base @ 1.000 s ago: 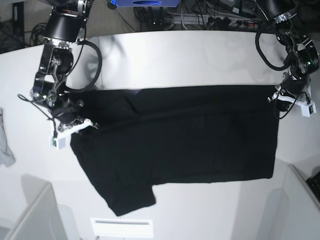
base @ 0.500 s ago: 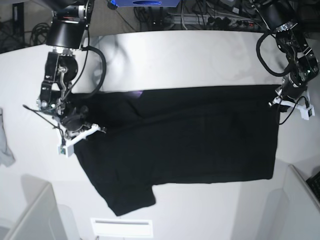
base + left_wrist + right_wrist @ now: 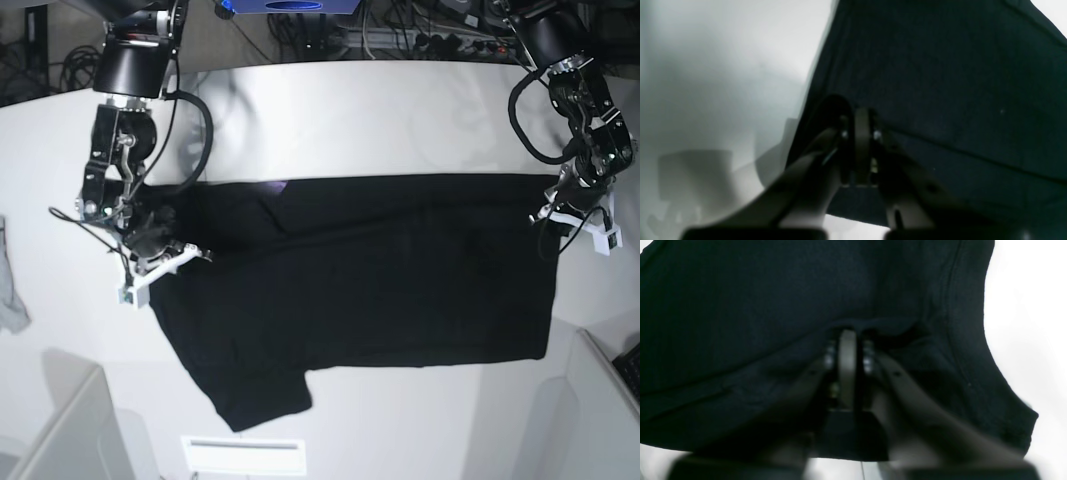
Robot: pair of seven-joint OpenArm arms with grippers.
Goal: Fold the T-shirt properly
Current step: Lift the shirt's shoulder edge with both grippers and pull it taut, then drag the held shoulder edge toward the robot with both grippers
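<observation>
The black T-shirt [image 3: 370, 270] lies spread on the white table [image 3: 380, 110], plain side up, with one sleeve pointing to the front left. My left gripper [image 3: 552, 203] sits at the shirt's far left corner. In the left wrist view its jaws [image 3: 860, 116] are almost together on the T-shirt's [image 3: 940, 66] edge, and a taut crease runs from the tips. My right gripper [image 3: 190, 257] is on the shirt's far right corner. In the right wrist view the T-shirt [image 3: 740, 306] puckers over the narrow tips of that gripper [image 3: 846, 336].
A grey-white cloth scrap [image 3: 8, 290] lies at the table's left edge. Grey bins stand at the front left [image 3: 60, 430] and front right [image 3: 600, 400]. A white label [image 3: 245, 455] sits at the front edge. Cables and a power strip [image 3: 440, 40] run behind the table.
Both arms have moved slightly inward and toward the front with the shirt's upper corners. The left shoulder edge has shifted right. The rest of the shirt lies as before.
</observation>
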